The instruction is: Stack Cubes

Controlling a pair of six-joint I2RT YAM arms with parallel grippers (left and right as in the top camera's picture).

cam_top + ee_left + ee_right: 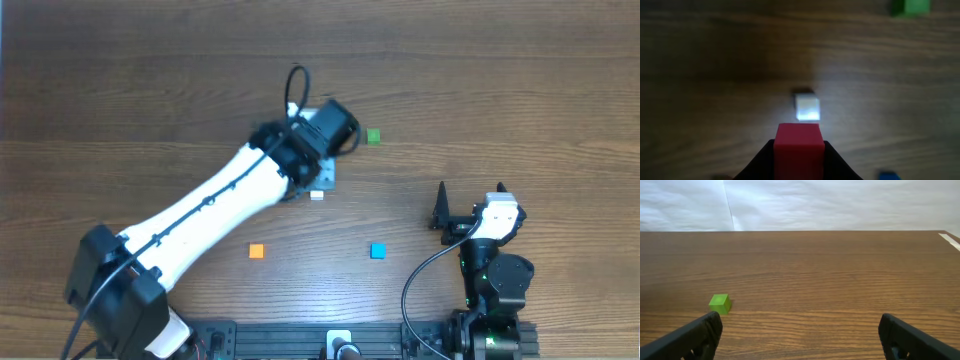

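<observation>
1. The left tool [799, 160] is clenched on a red cube [799, 140]. One dark finger presses against each side of the cube, and its top face shows between them.
2. A white cube [806, 106] sits on the wooden desk [520, 80] just beyond the held red cube. The two do not touch. From above, the white cube lies close beside the left arm's wrist, near the middle of the desk.
3. A green cube [373, 136] rests farther up the desk, past the left tool and well apart from the white cube.
4. An orange cube [256, 251] and a blue cube [377, 250] lie nearer the arm bases, well apart from each other. The orange one is on the left arm's side and the blue one towards the right arm.
5. The right tool [800, 342] is released and grasps nothing, its two fingers spread wide above the desk close to its own base. The green cube lies well ahead of it, off towards one finger.
</observation>
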